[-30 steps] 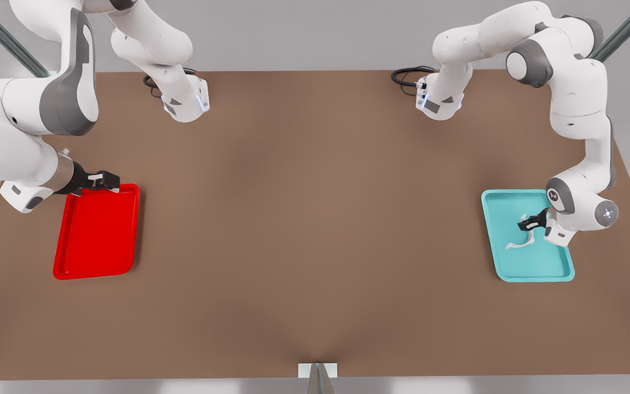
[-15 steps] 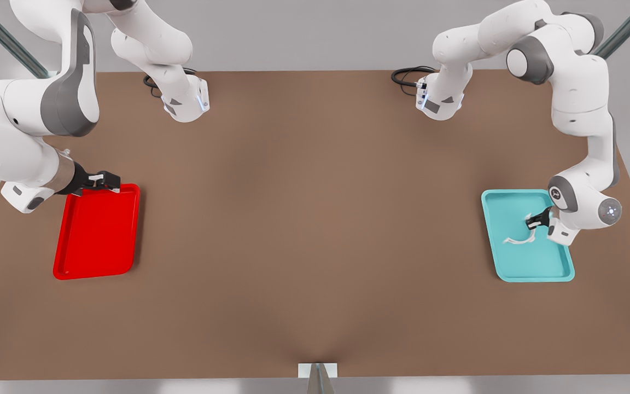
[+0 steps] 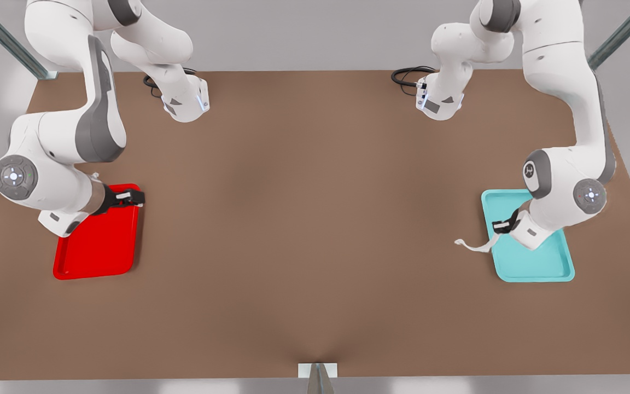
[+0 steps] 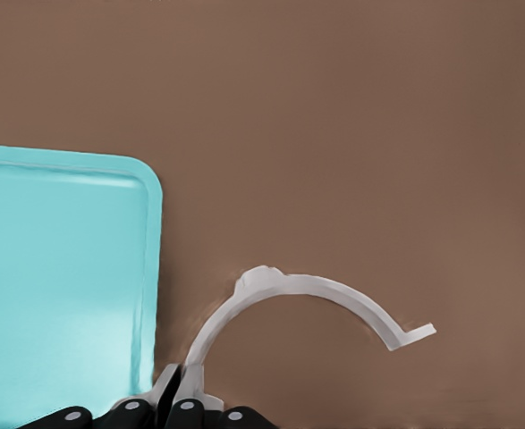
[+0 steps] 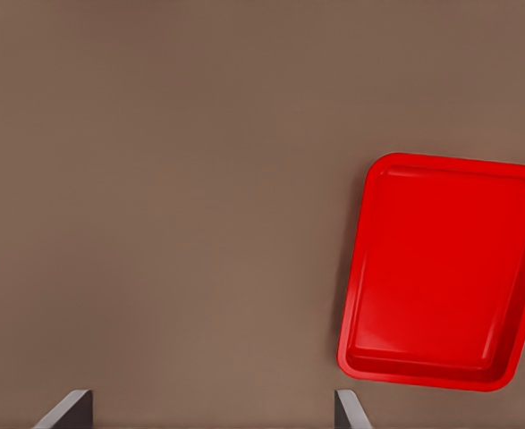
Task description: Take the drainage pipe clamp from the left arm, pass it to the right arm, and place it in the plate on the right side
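While the left gripper (image 3: 502, 226) is clamping one end of the drainage pipe clamp (image 3: 474, 245), the white half-ring is hanging out past the inner edge of the teal tray (image 3: 555, 271), over the bare table (image 3: 315, 219), toward the front view's left. Gripping it by one end is leaving the arc and the far tab free, which by judgement is giving the other arm a place to take hold at the handover. In the left wrist view the fingers (image 4: 166, 394) are pinching together on the strip (image 4: 316, 290), but the gripped tab itself is cut off from sight. The right gripper (image 3: 127, 197) is moving across above the top corner of the plate (image 3: 96, 246), its fingers (image 5: 65, 411) spread wide and carrying nothing. That red plate is lying at the front view's left, well apart from the clamp. Whether the clamp is clearing the table or brushing it cannot be determined.
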You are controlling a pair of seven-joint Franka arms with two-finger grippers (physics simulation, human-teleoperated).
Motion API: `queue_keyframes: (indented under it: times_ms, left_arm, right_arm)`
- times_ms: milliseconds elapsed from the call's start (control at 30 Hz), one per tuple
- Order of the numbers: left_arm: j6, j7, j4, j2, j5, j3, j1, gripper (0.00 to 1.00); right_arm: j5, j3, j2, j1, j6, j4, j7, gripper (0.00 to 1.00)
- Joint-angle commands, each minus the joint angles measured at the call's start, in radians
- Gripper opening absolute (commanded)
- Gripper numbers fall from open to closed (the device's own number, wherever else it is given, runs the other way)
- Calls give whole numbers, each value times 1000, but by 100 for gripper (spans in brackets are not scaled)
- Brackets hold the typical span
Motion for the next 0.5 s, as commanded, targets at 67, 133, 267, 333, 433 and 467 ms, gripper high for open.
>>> queue_keyframes:
  times_ms: [67,133,267,333,433,467]
  left_arm:
    - [-104,-41,25,-14,-40,-40,-114,21]
    - [-100,-239,66,6,-69,-140,-117,21]
    - [-100,-583,240,103,-69,-180,-246,21]
    - [-82,-630,267,119,-71,-195,-246,21]
    - [-87,-790,372,184,-76,-220,-281,21]
    - [-87,-827,386,188,-86,-233,-279,21]
  right_arm:
    - [4,-3,2,-9,3,13,-35,100]
    - [5,-3,30,-9,3,25,-40,100]
    - [7,5,103,5,3,74,-176,100]
    - [28,8,143,46,3,80,-282,100]
    - [93,8,223,167,22,134,-325,100]
    - [108,8,238,212,46,135,-325,100]
